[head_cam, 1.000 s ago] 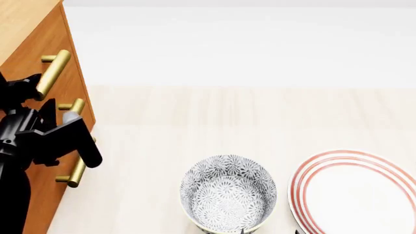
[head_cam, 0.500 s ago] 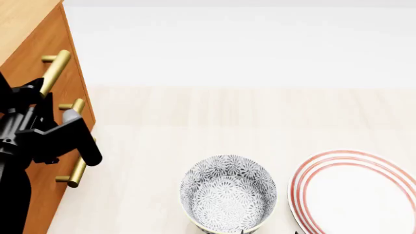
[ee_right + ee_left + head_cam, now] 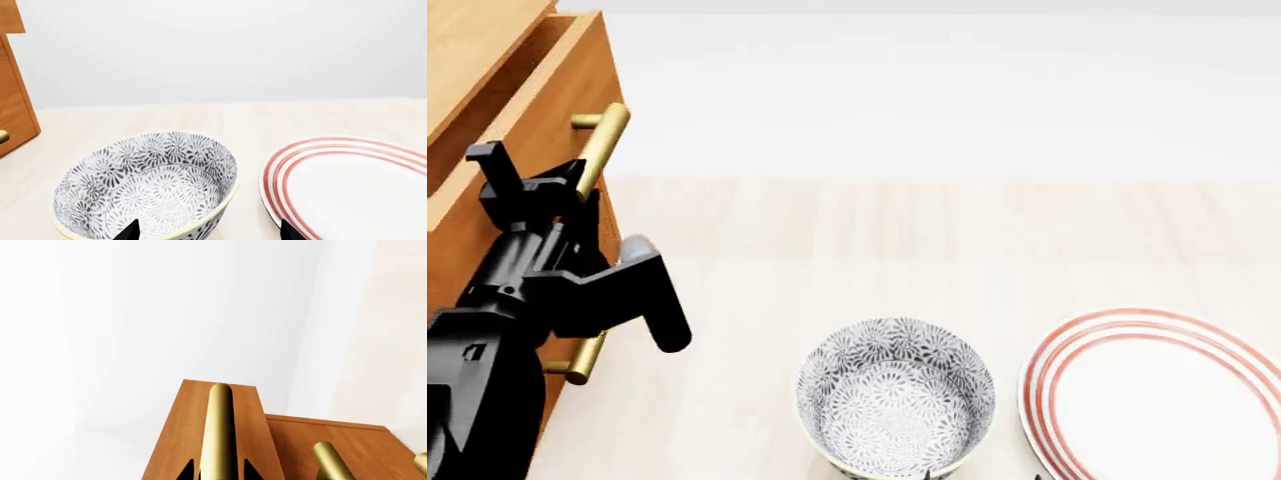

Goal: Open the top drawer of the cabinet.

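Observation:
The cabinet [image 3: 465, 45] stands at the left edge of the head view. Its top drawer [image 3: 550, 105] juts out from the cabinet front, and a strip of lighter wood shows behind the drawer front. My left gripper [image 3: 569, 190] is shut on the drawer's brass bar handle [image 3: 603, 140]. In the left wrist view the handle [image 3: 220, 430] runs between the two black fingertips [image 3: 187, 471] of that gripper [image 3: 219, 472], which press against it. My right gripper [image 3: 208, 232] is open, low over a patterned bowl, far from the cabinet.
A grey-patterned bowl [image 3: 894, 395] and a white plate with red rings [image 3: 1154, 395] sit on the pale floor to the right. A lower drawer's brass handle [image 3: 585, 355] shows below my left arm, and another lower handle [image 3: 330, 460] appears in the left wrist view.
The top drawer has slid out from the cabinet front, and my left gripper has moved out with its handle. The bowl, plate and right arm have not moved.

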Motion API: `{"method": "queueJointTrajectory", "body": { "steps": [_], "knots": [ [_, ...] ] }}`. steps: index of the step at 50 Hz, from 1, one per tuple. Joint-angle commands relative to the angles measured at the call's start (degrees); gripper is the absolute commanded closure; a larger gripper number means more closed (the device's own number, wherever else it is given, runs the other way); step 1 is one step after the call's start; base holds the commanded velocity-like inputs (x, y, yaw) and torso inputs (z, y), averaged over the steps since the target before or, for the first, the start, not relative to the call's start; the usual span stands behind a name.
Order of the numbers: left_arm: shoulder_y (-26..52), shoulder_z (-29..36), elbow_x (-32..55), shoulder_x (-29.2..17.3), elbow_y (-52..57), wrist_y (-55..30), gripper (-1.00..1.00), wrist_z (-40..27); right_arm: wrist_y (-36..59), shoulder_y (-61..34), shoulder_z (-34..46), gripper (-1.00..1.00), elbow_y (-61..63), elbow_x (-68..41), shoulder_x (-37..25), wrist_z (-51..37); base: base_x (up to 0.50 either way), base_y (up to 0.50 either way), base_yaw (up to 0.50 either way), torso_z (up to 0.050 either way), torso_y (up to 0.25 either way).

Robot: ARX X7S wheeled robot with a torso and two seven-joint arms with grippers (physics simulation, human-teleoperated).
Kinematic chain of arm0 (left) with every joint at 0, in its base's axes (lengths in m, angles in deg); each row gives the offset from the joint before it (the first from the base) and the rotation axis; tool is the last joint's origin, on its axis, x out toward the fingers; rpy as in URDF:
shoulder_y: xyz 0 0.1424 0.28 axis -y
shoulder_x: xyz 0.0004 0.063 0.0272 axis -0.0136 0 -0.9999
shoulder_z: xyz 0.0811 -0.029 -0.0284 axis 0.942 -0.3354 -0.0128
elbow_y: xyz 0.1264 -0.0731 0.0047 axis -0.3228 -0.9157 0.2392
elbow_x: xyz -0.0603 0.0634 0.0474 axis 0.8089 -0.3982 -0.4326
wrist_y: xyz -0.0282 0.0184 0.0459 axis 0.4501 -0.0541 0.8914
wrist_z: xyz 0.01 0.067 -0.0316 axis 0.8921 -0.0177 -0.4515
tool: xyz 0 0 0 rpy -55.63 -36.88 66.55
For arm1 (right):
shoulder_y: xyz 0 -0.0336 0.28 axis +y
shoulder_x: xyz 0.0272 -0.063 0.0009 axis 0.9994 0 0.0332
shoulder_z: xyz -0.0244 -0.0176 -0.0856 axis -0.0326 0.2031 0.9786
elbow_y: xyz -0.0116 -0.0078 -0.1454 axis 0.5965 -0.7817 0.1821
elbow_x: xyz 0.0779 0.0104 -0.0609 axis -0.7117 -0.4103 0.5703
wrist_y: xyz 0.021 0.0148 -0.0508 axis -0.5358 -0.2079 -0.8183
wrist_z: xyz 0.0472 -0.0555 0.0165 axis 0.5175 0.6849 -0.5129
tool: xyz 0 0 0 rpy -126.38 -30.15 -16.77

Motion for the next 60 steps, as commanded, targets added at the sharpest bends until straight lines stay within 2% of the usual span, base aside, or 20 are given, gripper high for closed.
{"method": "queueJointTrajectory", "body": {
  "steps": [1, 32, 60],
  "knots": [
    [1.19, 1.46, 0.78, 3.73, 0.1, 0.42, 1.0, 2.33, -0.13, -0.06, -0.67, -1.0, -0.08, 0.17, 0.47, 0.7, 0.01, 0.0, 0.0, 0.0, 0.0],
    [2.37, 6.91, -0.72, 11.26, 3.11, 0.99, 1.0, 4.23, -0.18, 0.04, -1.15, -1.0, -1.66, -2.69, -0.21, 1.67, 0.0, 0.0, 0.0, 0.0, 0.0],
    [2.45, 8.9, -1.03, 11.73, 5.73, 0.6, 1.0, 4.88, 0.48, 0.09, -0.76, -1.0, -1.18, -3.46, -0.63, 1.17, -0.01, 0.0, 0.0, 0.0, 0.004]
  ]
}}
